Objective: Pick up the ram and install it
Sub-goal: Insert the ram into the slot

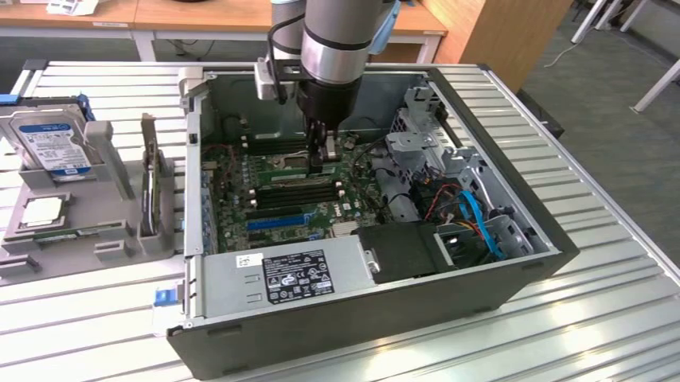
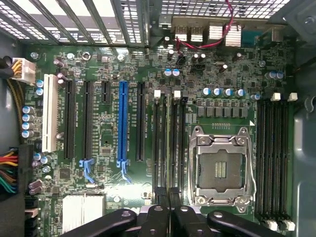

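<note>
My gripper [image 1: 323, 161] reaches down into the open computer case [image 1: 510, 211], low over the motherboard [image 2: 103, 133] beside the empty processor socket [image 2: 221, 165]. In the wrist view the two black fingers [image 2: 154, 217] are shut on the ram [image 2: 168, 148]. It shows edge-on as a thin greenish strip, running along the memory slots [image 2: 158, 143] beside the socket. Whether its lower edge touches a slot cannot be told.
On the exterior view's left, a grey tray [image 1: 107, 239] holds a hard drive [image 1: 48, 143], a square silver chip [image 1: 43, 211] and an upright card holder [image 1: 154, 187]. The power supply [image 1: 287, 274], drive cage [image 1: 425, 143] and cables [image 1: 478, 223] crowd the case.
</note>
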You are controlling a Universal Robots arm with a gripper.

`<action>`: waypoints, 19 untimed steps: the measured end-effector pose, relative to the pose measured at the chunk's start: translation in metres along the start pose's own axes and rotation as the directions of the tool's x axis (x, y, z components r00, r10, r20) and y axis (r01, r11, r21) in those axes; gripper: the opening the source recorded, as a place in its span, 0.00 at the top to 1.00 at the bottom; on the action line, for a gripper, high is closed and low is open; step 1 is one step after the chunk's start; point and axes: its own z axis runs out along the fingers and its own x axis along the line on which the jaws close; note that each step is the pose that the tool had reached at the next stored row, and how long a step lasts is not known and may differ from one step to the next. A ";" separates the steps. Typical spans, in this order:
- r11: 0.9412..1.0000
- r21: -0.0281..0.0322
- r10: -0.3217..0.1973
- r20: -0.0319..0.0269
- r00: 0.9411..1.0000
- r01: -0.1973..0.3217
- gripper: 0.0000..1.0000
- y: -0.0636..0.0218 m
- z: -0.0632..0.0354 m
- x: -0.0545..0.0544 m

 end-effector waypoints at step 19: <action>1.000 0.000 0.003 0.000 1.000 -0.003 0.88 0.0000 -0.0001 0.004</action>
